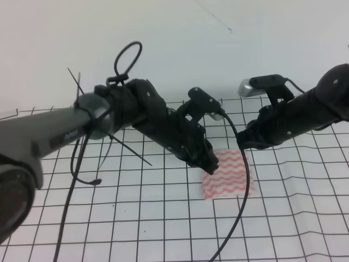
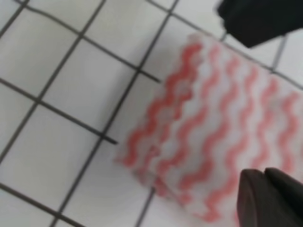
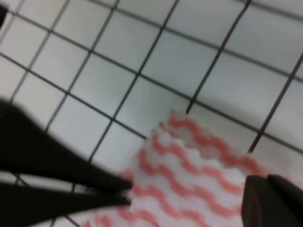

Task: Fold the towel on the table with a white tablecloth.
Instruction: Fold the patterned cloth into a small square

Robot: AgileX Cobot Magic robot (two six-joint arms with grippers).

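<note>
The towel [image 1: 229, 176], pink wavy stripes on white, lies as a small patch on the white tablecloth [image 1: 136, 218] that covers the table. In the left wrist view the towel [image 2: 213, 127] shows a doubled edge at its lower left. My left gripper [image 1: 211, 164] is at the towel's upper left corner. From the right wrist view, its fingers [image 3: 57, 175] look closed together, with their tips at the edge of the towel [image 3: 189, 175]. Whether they pinch cloth is unclear. My right gripper [image 1: 245, 143] hovers just above the towel's far right corner, and its fingertips are close together.
A black cable [image 1: 240, 218] hangs from the left arm and crosses in front of the towel. Zip-tie ends and a cable loop [image 1: 128, 57] stick out from the left arm. A white wall [image 1: 218, 43] stands behind the table.
</note>
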